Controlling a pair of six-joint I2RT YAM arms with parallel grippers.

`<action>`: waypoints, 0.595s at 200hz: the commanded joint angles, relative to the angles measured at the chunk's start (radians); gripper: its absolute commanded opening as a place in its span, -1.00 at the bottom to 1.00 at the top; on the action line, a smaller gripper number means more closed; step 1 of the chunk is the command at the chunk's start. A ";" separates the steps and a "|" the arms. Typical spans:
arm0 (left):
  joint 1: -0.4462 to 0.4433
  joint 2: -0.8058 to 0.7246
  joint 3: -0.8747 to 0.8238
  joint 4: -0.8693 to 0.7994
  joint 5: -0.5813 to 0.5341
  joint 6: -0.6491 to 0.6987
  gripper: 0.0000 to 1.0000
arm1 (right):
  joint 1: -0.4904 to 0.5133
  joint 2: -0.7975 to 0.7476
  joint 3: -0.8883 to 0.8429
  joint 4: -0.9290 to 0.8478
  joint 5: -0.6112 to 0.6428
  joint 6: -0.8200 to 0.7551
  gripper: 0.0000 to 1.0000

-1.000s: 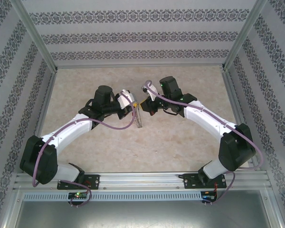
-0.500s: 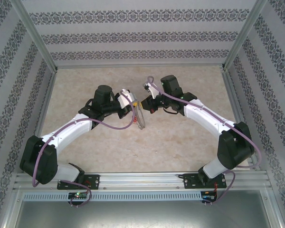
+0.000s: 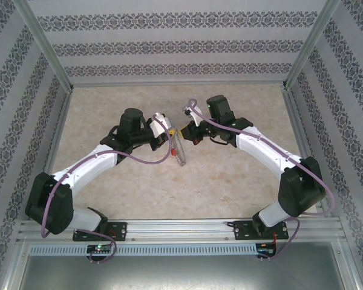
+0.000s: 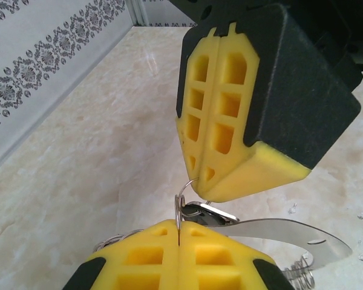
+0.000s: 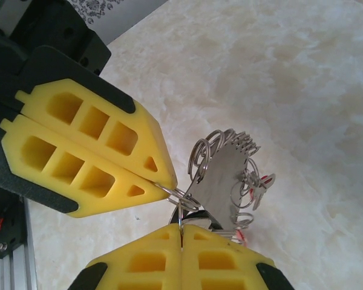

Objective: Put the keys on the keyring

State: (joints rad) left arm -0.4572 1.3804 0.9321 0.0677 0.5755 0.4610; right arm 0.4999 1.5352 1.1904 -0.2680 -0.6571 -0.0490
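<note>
The keyring [image 3: 180, 152] hangs between both grippers above the table's middle. In the right wrist view the keyring [image 5: 221, 175] is a flat silvery plate edged with several small split rings. A red-headed key [image 5: 264, 181] dangles from its far rim. My left gripper [image 3: 167, 134] is shut on a thin ring at the keyring's rim; its tips [image 4: 179, 232] pinch the wire. My right gripper [image 3: 184, 133] is shut on a linked small ring, held upright at the tips [image 5: 181, 228]. A black-headed key [image 4: 201, 211] lies between the two sets of fingertips, which almost touch.
The beige marble-patterned tabletop [image 3: 230, 175] spreads below the hanging keyring. Patterned walls with aluminium posts [image 3: 45, 51] close in the back and both sides. A slotted metal rail [image 3: 181, 228] runs along the near edge by the arm bases.
The hanging keyring has turned and swung slightly between the grippers, from edge-on to showing more of its face. The right wrist shifted a little. Both grippers stay shut.
</note>
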 commanded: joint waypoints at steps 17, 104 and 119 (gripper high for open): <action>-0.009 -0.008 0.017 0.039 0.052 -0.024 -1.00 | 0.014 -0.026 -0.002 -0.007 -0.012 -0.057 -1.00; -0.008 -0.014 0.008 0.033 0.056 -0.019 -1.00 | 0.024 -0.034 0.001 0.004 -0.072 -0.098 -1.00; -0.008 -0.008 0.008 0.042 0.061 -0.023 -1.00 | 0.035 -0.032 0.005 -0.004 -0.088 -0.123 -1.00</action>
State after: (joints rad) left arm -0.4572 1.3804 0.9321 0.0673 0.5976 0.4549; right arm 0.5133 1.5322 1.1877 -0.2722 -0.6830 -0.1112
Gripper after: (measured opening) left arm 0.045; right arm 0.049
